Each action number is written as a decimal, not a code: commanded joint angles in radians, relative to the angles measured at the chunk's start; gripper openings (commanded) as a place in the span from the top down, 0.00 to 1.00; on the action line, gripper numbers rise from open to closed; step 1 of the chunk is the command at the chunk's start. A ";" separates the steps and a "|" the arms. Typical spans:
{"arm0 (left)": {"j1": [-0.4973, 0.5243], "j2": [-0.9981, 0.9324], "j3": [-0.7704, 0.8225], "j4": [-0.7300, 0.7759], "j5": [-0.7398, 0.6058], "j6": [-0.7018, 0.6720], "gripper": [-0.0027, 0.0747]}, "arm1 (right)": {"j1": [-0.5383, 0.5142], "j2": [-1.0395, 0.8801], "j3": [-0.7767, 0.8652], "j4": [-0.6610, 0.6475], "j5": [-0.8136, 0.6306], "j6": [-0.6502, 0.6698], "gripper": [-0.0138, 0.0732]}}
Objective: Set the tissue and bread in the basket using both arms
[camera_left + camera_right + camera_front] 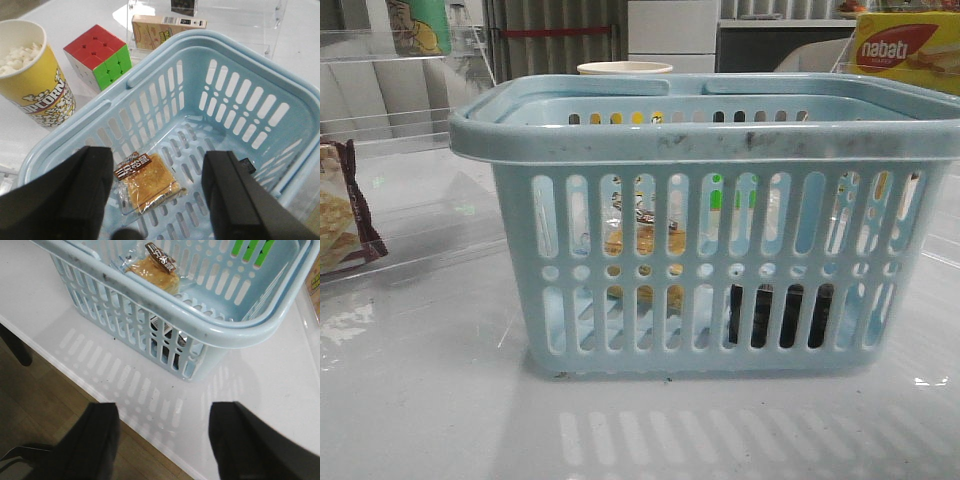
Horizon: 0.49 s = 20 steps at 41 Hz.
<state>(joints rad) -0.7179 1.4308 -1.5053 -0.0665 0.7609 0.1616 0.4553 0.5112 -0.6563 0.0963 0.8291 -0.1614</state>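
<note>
Nearest the robot, a pale glossy table (420,400) carries the reflection of the basket's slots. In the right wrist view the table's near edge shows, with brown wood floor (30,405) below it. The right gripper (164,440) hangs over that edge, outside the basket, spread wide and empty.

The basket (720,145) stands upright on the table, its scuffed rim facing the front camera. Inside, the bread (149,182) stands leaning in its clear bag, dark label band up. The tissue (780,315) sits low in the basket's near right corner, seen dark through the slots. The left gripper (157,200) hovers above the bread, spread wide, touching nothing.

Just beyond the basket stand a popcorn cup (32,80) and a colour cube (100,57). Farther back are clear acrylic shelves (250,22) and a small carton (162,30). A snack packet (345,210) lies at the left, and a yellow box (910,50) sits far right.
</note>
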 commanded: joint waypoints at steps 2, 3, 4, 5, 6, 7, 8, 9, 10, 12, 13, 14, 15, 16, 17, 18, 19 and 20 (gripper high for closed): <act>-0.007 -0.135 0.067 -0.015 -0.061 0.000 0.38 | 0.001 0.002 -0.024 -0.003 -0.069 -0.004 0.27; -0.007 -0.161 0.089 -0.015 -0.066 0.000 0.38 | 0.001 0.002 -0.024 -0.003 -0.069 -0.004 0.27; -0.007 -0.181 0.119 -0.015 -0.073 0.000 0.38 | 0.001 0.002 -0.024 -0.003 -0.069 -0.004 0.27; -0.007 -0.207 0.142 -0.015 -0.078 0.000 0.38 | 0.001 0.002 -0.024 -0.003 -0.069 -0.004 0.27; -0.007 -0.232 0.173 -0.015 -0.085 0.000 0.38 | 0.001 0.002 -0.024 -0.003 -0.069 -0.004 0.27; -0.007 -0.251 0.196 -0.015 -0.090 0.000 0.38 | 0.001 0.002 -0.024 -0.003 -0.069 -0.004 0.27; -0.007 -0.277 0.228 -0.015 -0.095 0.000 0.38 | 0.001 0.002 -0.024 -0.003 -0.069 -0.004 0.27; -0.007 -0.295 0.261 -0.015 -0.103 0.000 0.38 | 0.001 0.002 -0.024 -0.003 -0.069 -0.004 0.27; -0.007 -0.320 0.285 -0.015 -0.108 0.000 0.38 | 0.001 0.002 -0.024 -0.003 -0.069 -0.004 0.27; -0.007 -0.358 0.339 -0.015 -0.115 0.000 0.38 | 0.001 0.002 -0.024 -0.003 -0.069 -0.004 0.27; -0.007 -0.382 0.362 -0.015 -0.117 0.000 0.38 | 0.001 0.002 -0.024 -0.003 -0.069 -0.004 0.27; -0.007 -0.401 0.392 -0.015 -0.119 0.000 0.38 | 0.001 0.002 -0.024 -0.003 -0.069 -0.004 0.27; -0.007 -0.426 0.415 -0.015 -0.121 0.000 0.38 | 0.001 0.002 -0.024 -0.003 -0.069 -0.004 0.27; -0.007 -0.451 0.444 -0.015 -0.121 0.000 0.38 | 0.001 0.002 -0.024 -0.003 -0.069 -0.004 0.27; -0.007 -0.469 0.466 -0.015 -0.121 0.000 0.38 | 0.001 0.002 -0.024 -0.003 -0.069 -0.004 0.27; -0.007 -0.494 0.494 -0.015 -0.121 0.000 0.38 | 0.001 0.002 -0.024 -0.003 -0.069 -0.004 0.27; -0.007 -0.513 0.522 -0.015 -0.121 0.000 0.38 | 0.001 0.002 -0.024 -0.003 -0.069 -0.004 0.27; -0.007 -0.538 0.542 -0.015 -0.121 0.000 0.38 | 0.001 0.002 -0.024 -0.003 -0.069 -0.004 0.27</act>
<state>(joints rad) -0.7274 0.9681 -0.9923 -0.0673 0.7170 0.1616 0.4553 0.5112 -0.6563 0.0963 0.8291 -0.1614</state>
